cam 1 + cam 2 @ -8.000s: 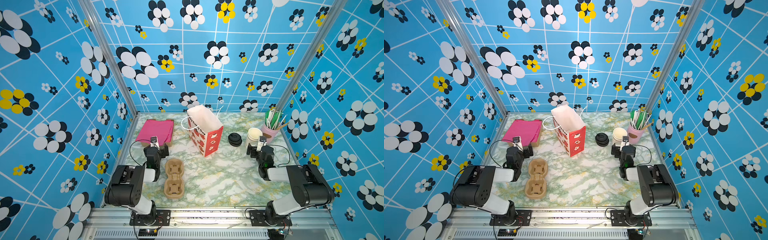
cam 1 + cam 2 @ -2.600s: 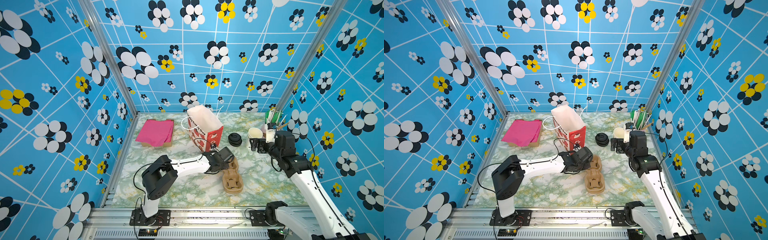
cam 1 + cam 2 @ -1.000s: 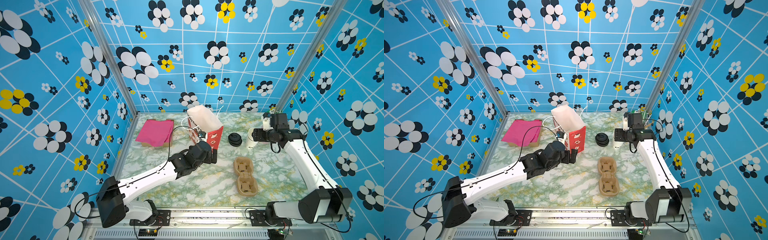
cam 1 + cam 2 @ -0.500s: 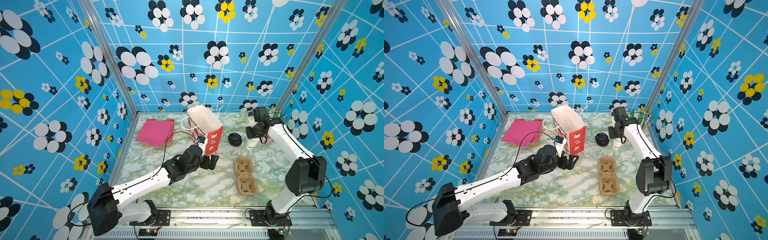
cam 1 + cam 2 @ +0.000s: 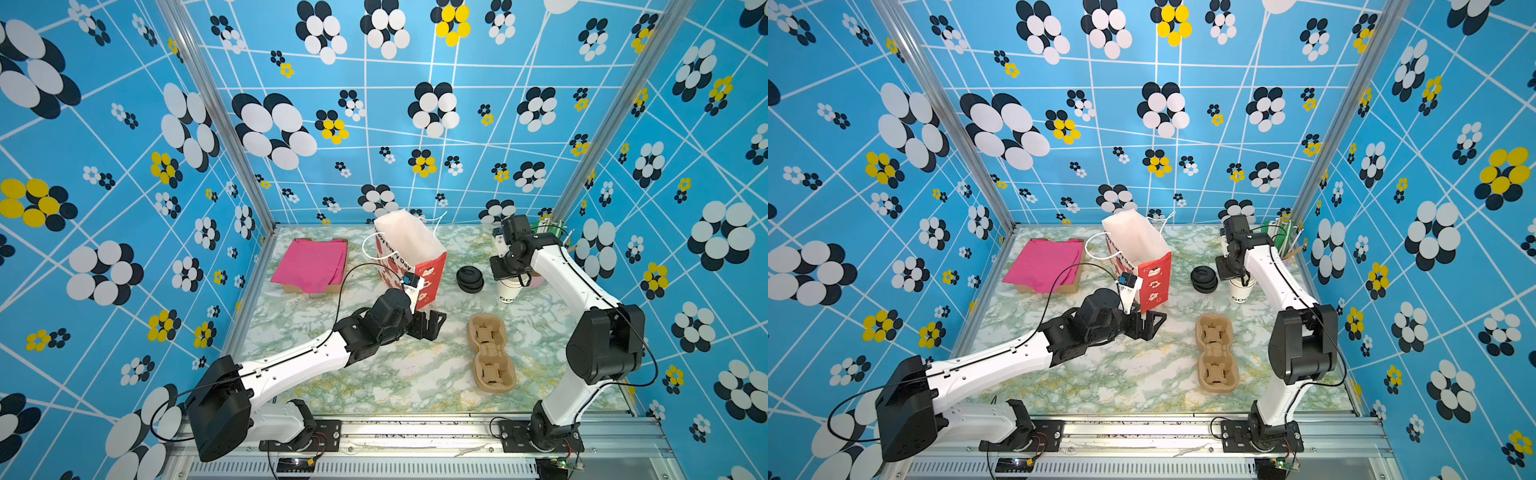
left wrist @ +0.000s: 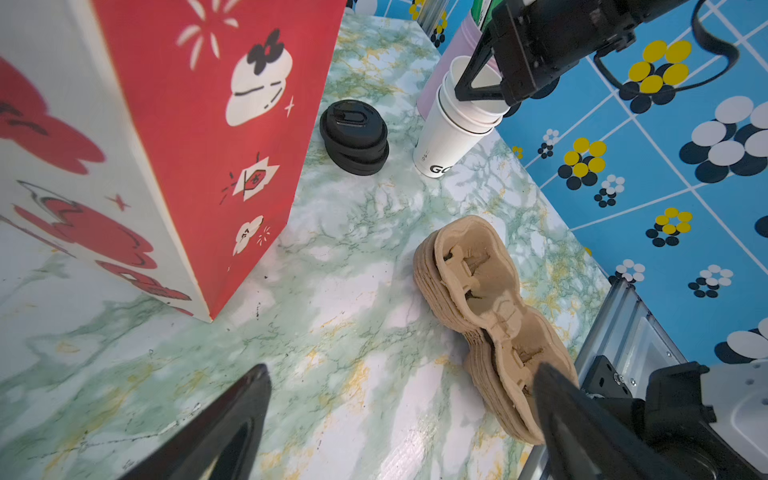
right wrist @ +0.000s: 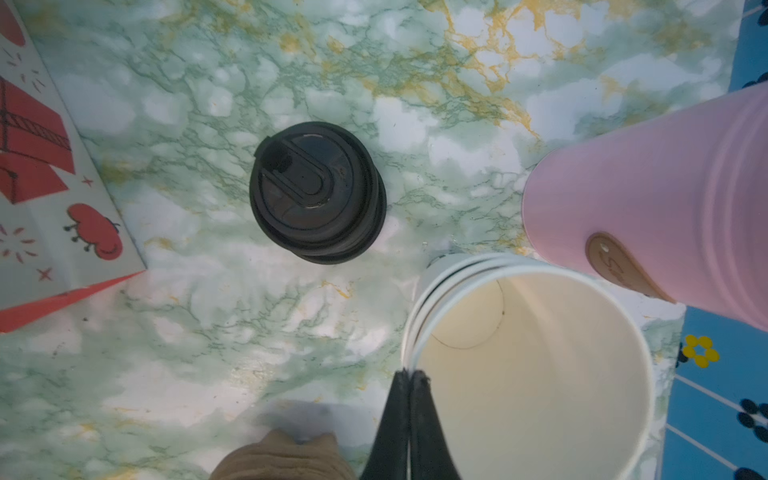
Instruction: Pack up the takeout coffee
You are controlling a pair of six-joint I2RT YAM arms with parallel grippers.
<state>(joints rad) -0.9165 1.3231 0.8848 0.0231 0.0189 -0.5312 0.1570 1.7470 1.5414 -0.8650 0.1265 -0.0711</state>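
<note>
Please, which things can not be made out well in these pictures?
Paper bag: its bottom, hidden by its own walls in both top views.
Cup stack: lettering, only "GO" faces the left wrist view.
Pink cup: contents, cut off by the right wrist view's edge.
Right tool: shut at the stack's rim; its fingers hide how many cups are pinched.

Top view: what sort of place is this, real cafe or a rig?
Most likely a staged robot test cell, not a real cafe: blue flower-print walls on an aluminium frame enclose a marble-look tabletop, laid out with takeout props: stacked white paper cups, black lids, pulp cup carriers.
</note>
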